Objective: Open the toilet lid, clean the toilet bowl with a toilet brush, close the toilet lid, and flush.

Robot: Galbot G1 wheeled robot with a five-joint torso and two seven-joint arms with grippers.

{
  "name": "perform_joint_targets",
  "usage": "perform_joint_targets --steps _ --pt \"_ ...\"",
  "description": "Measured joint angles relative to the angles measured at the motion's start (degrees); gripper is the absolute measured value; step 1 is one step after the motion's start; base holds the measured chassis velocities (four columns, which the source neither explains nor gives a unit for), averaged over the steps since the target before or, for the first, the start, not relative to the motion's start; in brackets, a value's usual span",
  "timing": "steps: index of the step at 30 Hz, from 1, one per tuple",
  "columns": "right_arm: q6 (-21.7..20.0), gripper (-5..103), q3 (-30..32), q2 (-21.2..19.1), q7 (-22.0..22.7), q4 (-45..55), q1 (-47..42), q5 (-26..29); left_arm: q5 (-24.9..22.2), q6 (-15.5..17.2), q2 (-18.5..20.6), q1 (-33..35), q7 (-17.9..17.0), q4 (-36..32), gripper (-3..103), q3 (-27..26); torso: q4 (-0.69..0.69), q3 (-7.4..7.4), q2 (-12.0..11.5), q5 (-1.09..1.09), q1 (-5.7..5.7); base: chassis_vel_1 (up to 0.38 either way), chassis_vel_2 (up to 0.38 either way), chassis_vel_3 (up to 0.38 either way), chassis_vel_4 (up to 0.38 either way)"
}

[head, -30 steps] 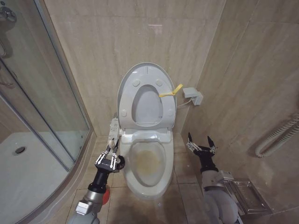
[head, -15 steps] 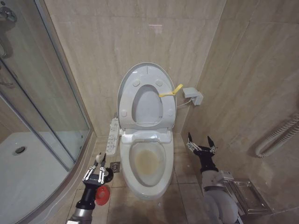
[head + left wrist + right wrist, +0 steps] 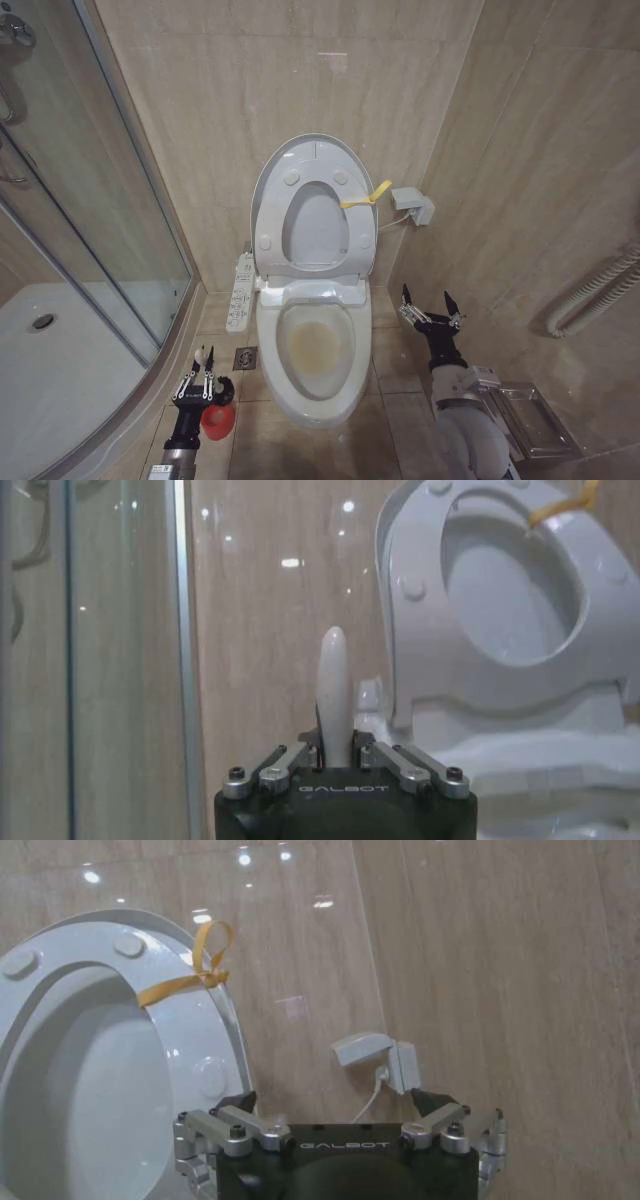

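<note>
Brush handle (image 3: 333,697) pinched, L gripper (image 3: 197,383) | bristles visible, by red cup (image 3: 218,418) | R gripper (image 3: 428,306) jaws spread

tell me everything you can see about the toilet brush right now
The toilet brush shows as a slim, glossy white handle with a rounded tip, looking like plastic. It is held up off the floor to the left of the toilet bowl, its lower end outside a small round red holder. The left gripper has its fingers on either side of the handle. Its bristle head is visible.
</note>
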Motion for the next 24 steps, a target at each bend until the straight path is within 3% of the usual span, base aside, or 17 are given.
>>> perform_joint_targets --steps 12,24 --pt "0.0 100 0.0 0.0 0.0 0.0 0.0 0.0 0.0 -3.6 -0.4 -4.8 0.3 14.1 19 0.8 0.00 0.00 0.0 0.00 0.00 0.000 0.000 0.000 0.000" --pt "0.0 100 0.0 0.0 0.0 0.0 0.0 0.0 -1.2 -4.9 0.2 -10.0 1.4 21.7 19 1.7 -0.01 0.00 0.0 0.00 0.00 0.000 0.000 0.000 0.000"
